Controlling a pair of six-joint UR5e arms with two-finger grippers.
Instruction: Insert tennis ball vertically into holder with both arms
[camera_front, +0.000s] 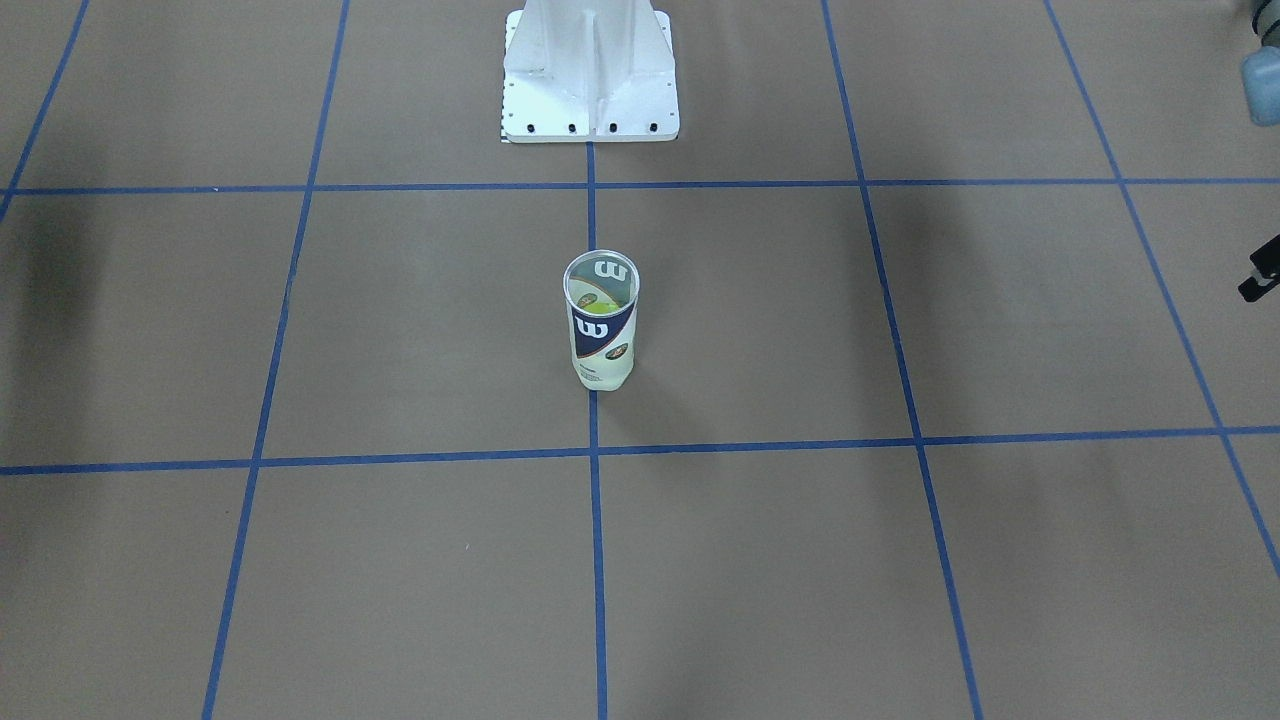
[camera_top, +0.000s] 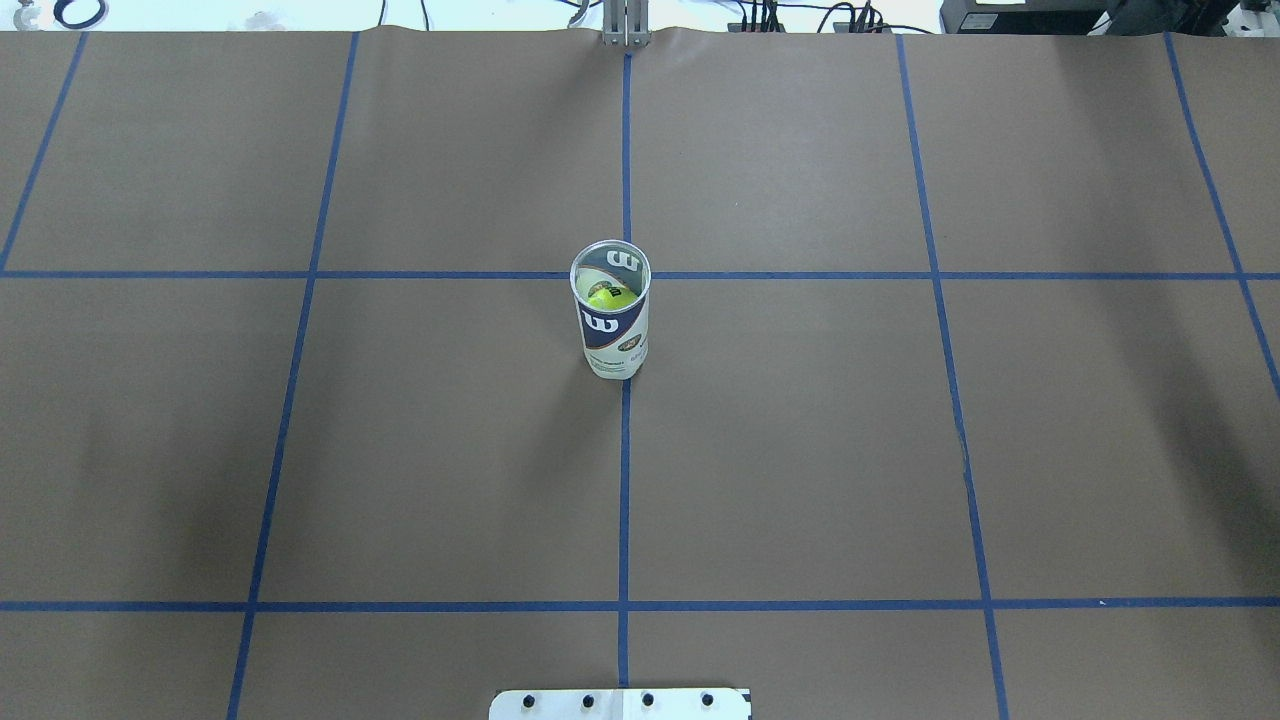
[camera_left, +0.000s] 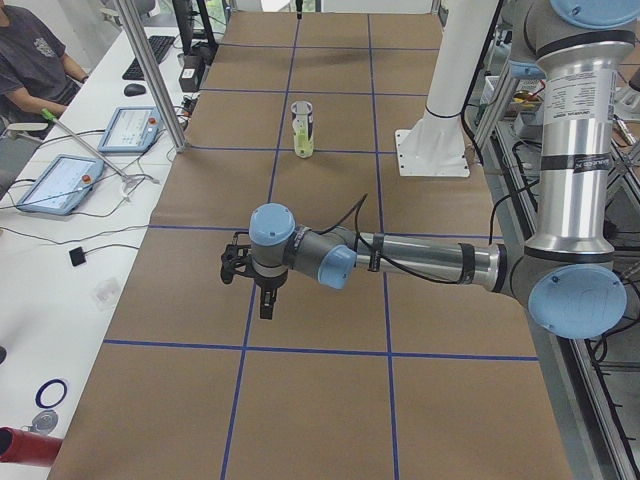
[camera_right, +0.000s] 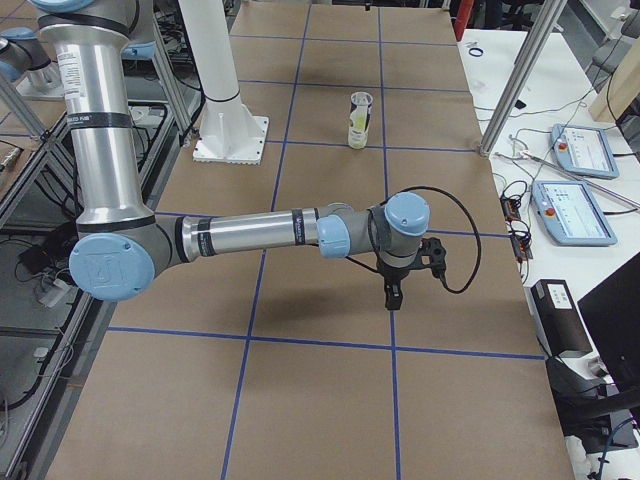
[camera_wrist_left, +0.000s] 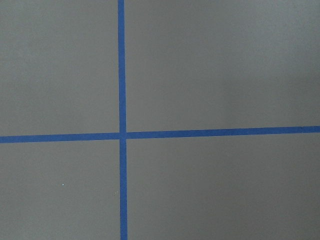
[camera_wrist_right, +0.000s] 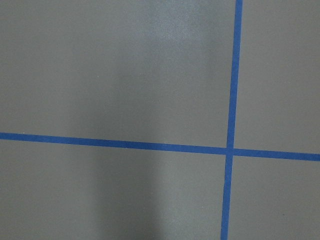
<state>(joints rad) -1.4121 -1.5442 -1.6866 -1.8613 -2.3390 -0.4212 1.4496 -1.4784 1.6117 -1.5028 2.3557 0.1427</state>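
Note:
The holder (camera_top: 613, 335) is a clear tube with a white and navy "W" label, standing upright on a blue tape line at the table's middle, its top open (camera_front: 602, 330). A yellow-green tennis ball (camera_top: 610, 296) sits inside it, below the rim. Neither gripper is near it. My left gripper (camera_left: 265, 308) hangs well above the paper, well off to the left of the holder (camera_left: 302, 130). My right gripper (camera_right: 390, 298) hangs the same way on the other side, far from the holder (camera_right: 359, 120). Whether either is open or shut I cannot tell. Both wrist views show only paper and tape.
The white pedestal base (camera_front: 590, 70) stands on the robot's side of the table (camera_top: 620, 703). Side benches carry tablets (camera_left: 60, 183) (camera_right: 572, 212) and aluminium posts (camera_left: 150, 75) (camera_right: 520, 80). A seated person (camera_left: 35, 60) is at the far left bench.

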